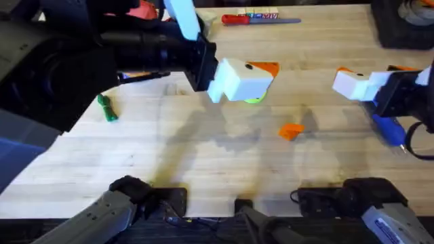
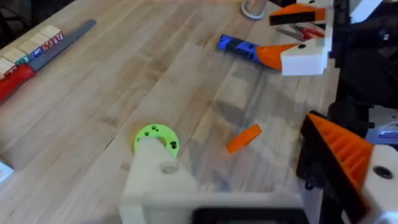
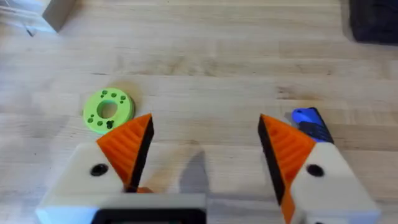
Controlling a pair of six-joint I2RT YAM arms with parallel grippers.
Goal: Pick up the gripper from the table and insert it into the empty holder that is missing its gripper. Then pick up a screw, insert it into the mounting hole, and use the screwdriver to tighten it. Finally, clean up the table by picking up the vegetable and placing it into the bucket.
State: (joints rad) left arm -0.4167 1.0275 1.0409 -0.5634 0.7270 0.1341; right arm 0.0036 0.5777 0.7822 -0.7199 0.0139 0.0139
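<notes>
The loose orange gripper [image 1: 291, 131] [image 2: 243, 138] lies on the wooden table, apart from both arms. My left gripper [image 1: 247, 81] [image 2: 233, 140] hovers open off to one side of it. One of its fingers is the bare white holder [image 2: 158, 180]; the other carries an orange ribbed pad [image 2: 345, 152]. My right gripper [image 1: 349, 80] [image 3: 205, 124] is open and empty, with orange pads on both fingers. The blue screwdriver [image 1: 388, 129] [image 2: 236, 45] [image 3: 311, 123] lies flat beside the right gripper. The dark-green vegetable [image 1: 106, 108] rests at the left. The bucket is out of view; the screw stands in the yellow-green disc.
A yellow-green disc with holes [image 2: 155, 138] [image 3: 107, 111] lies under the left gripper. A red-handled knife [image 1: 237, 19] [image 2: 18, 74] sits at the far edge, and a black box [image 1: 403, 24] at the far right corner. Both arm bases [image 1: 135, 196] stand along the near edge.
</notes>
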